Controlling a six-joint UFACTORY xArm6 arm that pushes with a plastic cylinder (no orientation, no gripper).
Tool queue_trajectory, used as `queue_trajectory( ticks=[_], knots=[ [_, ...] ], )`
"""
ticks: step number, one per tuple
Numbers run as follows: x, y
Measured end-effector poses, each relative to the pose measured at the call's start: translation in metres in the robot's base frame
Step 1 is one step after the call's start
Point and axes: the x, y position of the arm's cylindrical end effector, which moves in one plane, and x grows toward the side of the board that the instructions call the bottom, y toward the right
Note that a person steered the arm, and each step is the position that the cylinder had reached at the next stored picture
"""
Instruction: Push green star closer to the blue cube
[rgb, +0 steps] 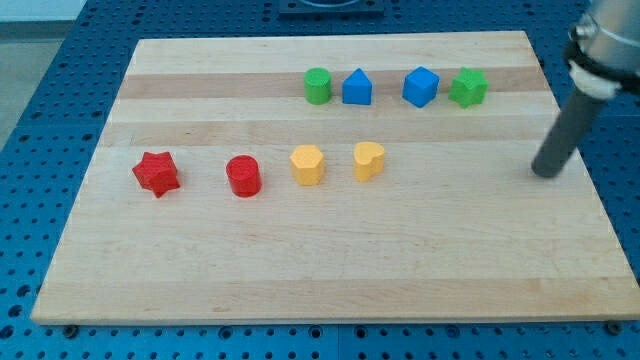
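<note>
The green star (468, 88) sits near the view's top right of the wooden board, just right of the blue cube (421, 86), almost touching it. My tip (546, 173) is at the view's right, below and to the right of the green star, well apart from every block. The rod slants up to the view's top right corner.
A blue triangular block (357, 88) and a green cylinder (317, 86) stand left of the blue cube. In the middle row lie a red star (156, 173), a red cylinder (243, 176), a yellow hexagon (307, 164) and a yellow heart (368, 159). The board's right edge (580, 150) is near my tip.
</note>
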Motion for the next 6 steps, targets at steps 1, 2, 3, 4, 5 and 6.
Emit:
queue_trajectory(
  ticks=[1,2,3,4,5,6],
  knots=[
    [-0.057,0.000],
    [-0.061,0.000],
    [-0.078,-0.007],
    [-0.095,-0.019],
    [-0.096,-0.019],
    [-0.106,-0.043]
  ],
)
